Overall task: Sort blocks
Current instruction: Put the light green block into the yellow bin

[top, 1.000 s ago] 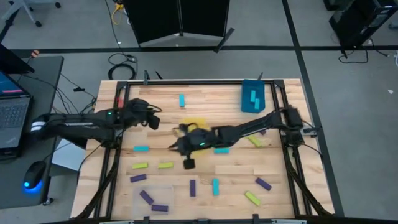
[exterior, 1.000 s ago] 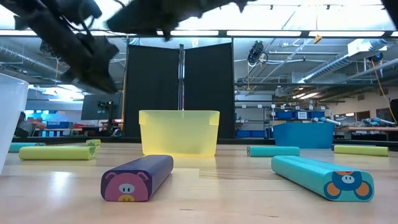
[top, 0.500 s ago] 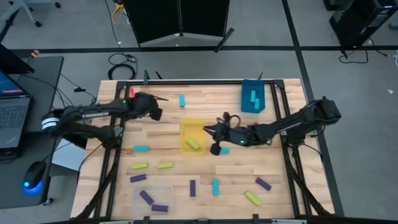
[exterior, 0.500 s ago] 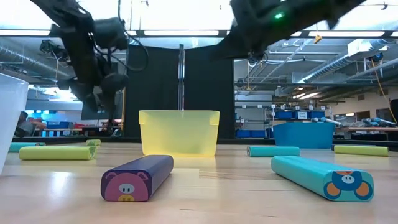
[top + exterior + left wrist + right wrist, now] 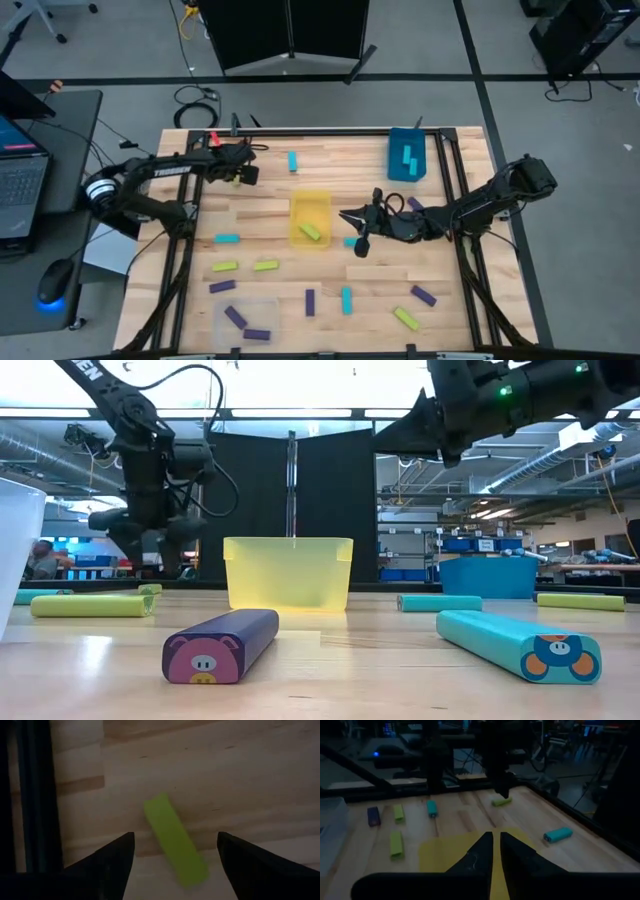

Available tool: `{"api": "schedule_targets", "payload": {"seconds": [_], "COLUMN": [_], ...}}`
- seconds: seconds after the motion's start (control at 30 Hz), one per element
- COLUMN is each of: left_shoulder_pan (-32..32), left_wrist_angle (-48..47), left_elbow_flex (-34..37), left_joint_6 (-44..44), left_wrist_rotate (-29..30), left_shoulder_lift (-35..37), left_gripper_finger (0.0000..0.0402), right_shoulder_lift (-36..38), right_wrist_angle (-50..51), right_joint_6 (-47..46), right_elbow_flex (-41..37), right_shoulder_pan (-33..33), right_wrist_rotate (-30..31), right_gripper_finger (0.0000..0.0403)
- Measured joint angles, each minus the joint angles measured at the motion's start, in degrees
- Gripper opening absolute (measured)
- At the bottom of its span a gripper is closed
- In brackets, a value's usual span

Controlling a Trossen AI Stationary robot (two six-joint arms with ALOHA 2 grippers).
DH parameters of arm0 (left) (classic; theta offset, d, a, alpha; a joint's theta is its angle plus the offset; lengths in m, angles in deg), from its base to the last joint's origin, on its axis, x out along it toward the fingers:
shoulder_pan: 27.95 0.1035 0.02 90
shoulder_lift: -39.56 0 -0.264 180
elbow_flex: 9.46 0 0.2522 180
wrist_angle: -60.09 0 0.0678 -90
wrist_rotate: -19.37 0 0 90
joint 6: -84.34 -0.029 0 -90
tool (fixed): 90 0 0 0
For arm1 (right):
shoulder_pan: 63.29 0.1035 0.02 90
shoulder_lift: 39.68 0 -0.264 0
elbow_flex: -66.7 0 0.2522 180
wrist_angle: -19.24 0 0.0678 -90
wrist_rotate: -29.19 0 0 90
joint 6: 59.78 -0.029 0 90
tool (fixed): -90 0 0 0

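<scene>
Block (image 5: 175,840), yellow-green, flat, long axis diagonal between open left gripper (image 5: 172,852) jaws.

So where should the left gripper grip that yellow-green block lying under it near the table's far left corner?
Across its narrow width, near mid-length, coming straight down. The yellow-green block lies flat and alone on the wood, and the open left gripper already straddles it, though the bar sits diagonal to the fingers, so a slight wrist turn would probably help.

In the left wrist view, the yellow-green block (image 5: 176,840) lies in dim light, its printed face unreadable, and the bases of the left gripper's fingers (image 5: 107,862) are cut off by the frame's bottom edge. In the low view, the white bin (image 5: 18,550) is cropped at the left edge, and the blue bin (image 5: 488,575) hides its contents.
</scene>
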Motion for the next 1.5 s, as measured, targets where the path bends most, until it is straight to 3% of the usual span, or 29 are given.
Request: {"api": "schedule_targets", "payload": {"seconds": [0.33, 0.63, 0.77, 1.07, 1.3, 1.5], "left_shoulder_pan": [1.37, 2.10, 2.19, 2.16, 2.01, -1.25], "left_wrist_angle": [4.33, 7.25, 7.95, 9.40, 9.74, 11.96], "left_elbow_flex": [0.07, -0.20, -0.17, -0.11, -0.78, -2.42], "left_joint_6": [-3.04, -4.63, -5.63, -10.28, -14.09, -16.98], "left_wrist_rotate": [-4.84, -4.79, -5.05, -5.72, -5.30, -5.38], "left_shoulder_lift": [-7.28, -11.19, -11.33, -11.45, -11.32, -5.70], "left_gripper_finger": [0.0292, 0.0285, 0.0248, 0.0101, 0.0101, 0.0101], "right_shoulder_lift": [0.00, 0.00, 0.00, -0.02, -0.04, -0.07], "right_wrist_angle": [-2.28, -3.24, -3.93, -6.03, -6.72, -7.15], "right_joint_6": [2.57, 2.65, 2.68, 3.03, 3.07, 3.07], "right_elbow_flex": [-0.02, -0.02, -0.02, 0.00, 0.03, 0.03], "right_shoulder_pan": [0.26, 0.95, 0.92, 0.92, 0.86, 0.81], "right_wrist_rotate": [1.27, 1.28, 1.29, 1.30, 1.31, 1.29], "right_gripper_finger": [0.0046, 0.0046, 0.0046, 0.0046, 0.0046, 0.0046]}}
